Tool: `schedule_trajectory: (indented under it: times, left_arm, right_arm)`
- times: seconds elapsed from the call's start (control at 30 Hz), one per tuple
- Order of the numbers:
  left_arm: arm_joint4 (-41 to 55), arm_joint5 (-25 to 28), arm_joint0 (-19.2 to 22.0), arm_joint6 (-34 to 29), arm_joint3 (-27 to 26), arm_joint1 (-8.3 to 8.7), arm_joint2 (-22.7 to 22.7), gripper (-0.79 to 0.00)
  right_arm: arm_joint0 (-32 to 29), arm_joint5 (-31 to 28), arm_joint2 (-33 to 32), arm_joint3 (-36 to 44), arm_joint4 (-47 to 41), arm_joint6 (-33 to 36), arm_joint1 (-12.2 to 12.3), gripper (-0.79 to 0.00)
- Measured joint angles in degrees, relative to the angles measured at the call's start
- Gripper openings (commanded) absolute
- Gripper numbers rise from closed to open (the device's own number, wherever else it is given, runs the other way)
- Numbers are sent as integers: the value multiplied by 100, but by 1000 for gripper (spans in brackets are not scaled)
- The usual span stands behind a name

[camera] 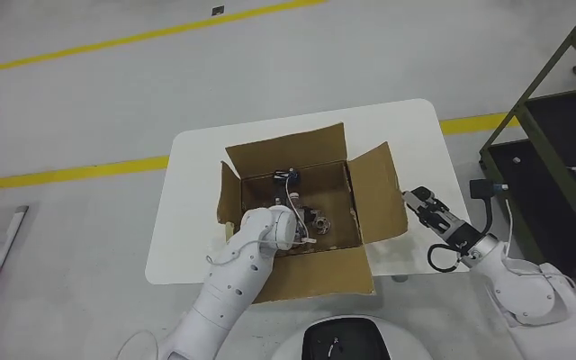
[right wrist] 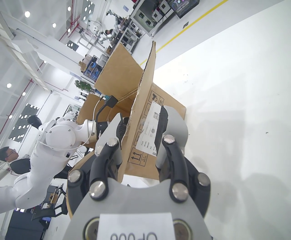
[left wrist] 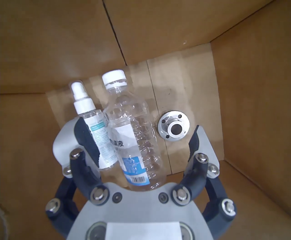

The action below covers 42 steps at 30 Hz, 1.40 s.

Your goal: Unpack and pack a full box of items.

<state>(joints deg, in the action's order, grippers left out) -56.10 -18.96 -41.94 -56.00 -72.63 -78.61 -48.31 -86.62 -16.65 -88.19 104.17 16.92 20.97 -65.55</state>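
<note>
While R jaws gape by box flap, L jaws, released, flank water bottle.

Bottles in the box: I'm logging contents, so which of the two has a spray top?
The slimmer bottle, with its white spray nozzle; the larger ribbed bottle touching it has a flat screw cap.

**A large robot test hall**

The grey floor carries yellow lines, like in a factory. A dark metal rack stands beside the white table. Behind, the right wrist view shows round ceiling lamps high up, red pipes and shelves with blue bins.
</note>
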Motion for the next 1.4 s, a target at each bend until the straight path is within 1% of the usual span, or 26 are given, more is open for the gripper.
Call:
schedule_trajectory:
  times: [0.5,0.73,0.93,1.07,1.1,1.13,1.17,1.23,1.27,1.3,1.33,1.37,1.4]
  left_arm:
    - [6,-35,118,93,637,-167,91,0]
    - [-101,-26,166,88,845,-223,119,0]
    - [-249,-31,206,107,981,-263,133,0]
    - [-399,-20,227,126,1088,-294,180,0]
    - [-416,-23,228,135,1113,-305,186,-49]
    - [-421,-23,229,143,1130,-313,186,-126]
    - [-423,-21,231,149,1145,-321,184,-237]
    - [-441,-13,239,156,1173,-338,180,-345]
    - [-450,-9,241,160,1182,-344,179,-413]
    - [-465,2,243,162,1193,-352,177,-443]
    - [-476,10,245,164,1200,-358,174,-533]
    - [-485,16,245,166,1207,-364,171,-588]
    - [-498,21,246,167,1219,-372,168,-699]
  right_arm:
    - [105,3,109,-16,25,84,-1,-465]
    - [155,28,198,-76,58,170,-1,-483]
    - [229,85,246,-134,65,287,2,-480]
    - [287,151,288,-219,62,429,7,-499]
    - [296,153,303,-243,63,435,7,-523]
    - [299,153,313,-256,63,437,7,-570]
    - [302,153,321,-264,66,440,7,-594]
    - [308,160,331,-274,67,446,7,-683]
    - [312,161,334,-278,67,447,8,-730]
    - [319,161,337,-289,61,454,8,-773]
    - [326,161,338,-300,53,461,9,-785]
    - [335,163,341,-313,41,467,9,-785]
    - [345,166,346,-333,9,472,9,-785]
